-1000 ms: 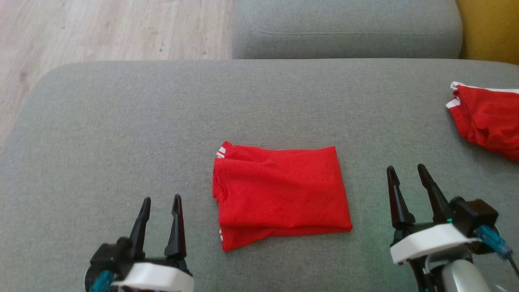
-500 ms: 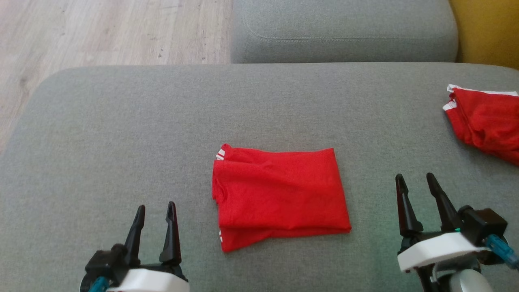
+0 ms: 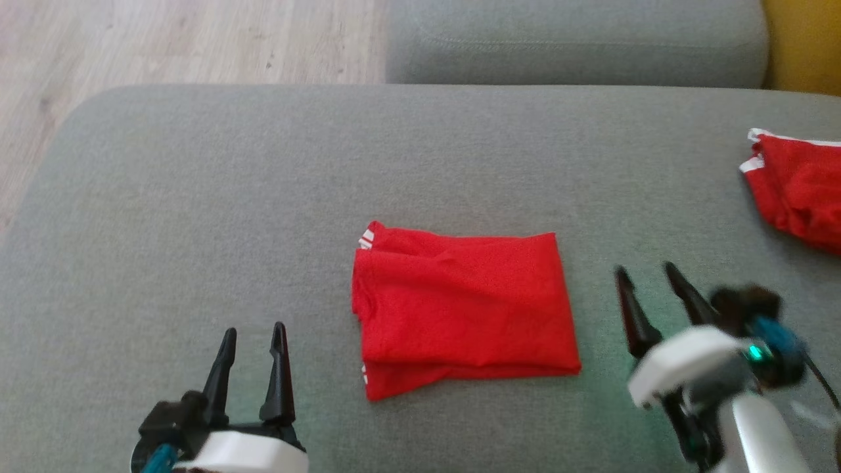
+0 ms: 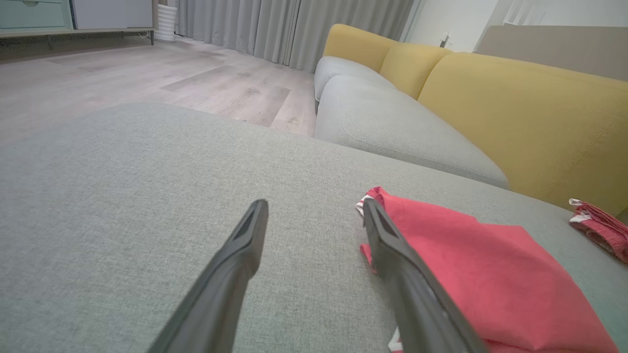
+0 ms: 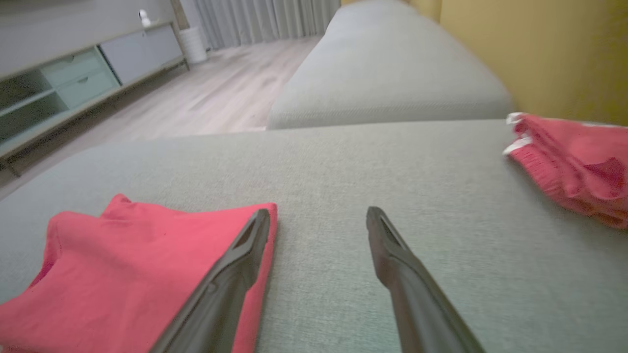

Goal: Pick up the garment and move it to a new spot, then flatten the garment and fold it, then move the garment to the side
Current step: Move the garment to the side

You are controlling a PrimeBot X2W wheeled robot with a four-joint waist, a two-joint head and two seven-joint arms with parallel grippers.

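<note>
Folded red garment (image 3: 463, 312) lies flat on the grey seat cushion (image 3: 197, 197), about mid-cushion and toward the robot's side. Outline is a rough rectangle. A lower layer sticks out along the near edge. White trim shows at the far left corner, with a small fleck at the near left corner. Nothing touches it.

The left gripper (image 3: 255, 330) sits low in the head view, left of the garment and apart from it, fingers pointing away from the robot. Fingers are spread with a clear gap and nothing is between them. In the left wrist view one finger overlaps the trimmed corner of the cloth; the head view shows them apart.

The right gripper (image 3: 644, 268) is to the right of the garment, near its right edge and not touching. It is blurred in the head view. Fingers are spread and empty. In the right wrist view one finger lines up with the garment's right edge and the other lies over bare cushion.

A second red garment (image 3: 798, 190), bunched and white-trimmed, lies at the cushion's far right, well apart from the folded one and cut by the frame edge.

Beyond are another grey cushion (image 3: 571, 46), a yellow backrest (image 3: 805, 46) and a pale wood floor (image 3: 164, 39). The right wrist view adds a low cabinet (image 5: 73, 78) with drawers and grey curtains (image 5: 265, 19).
</note>
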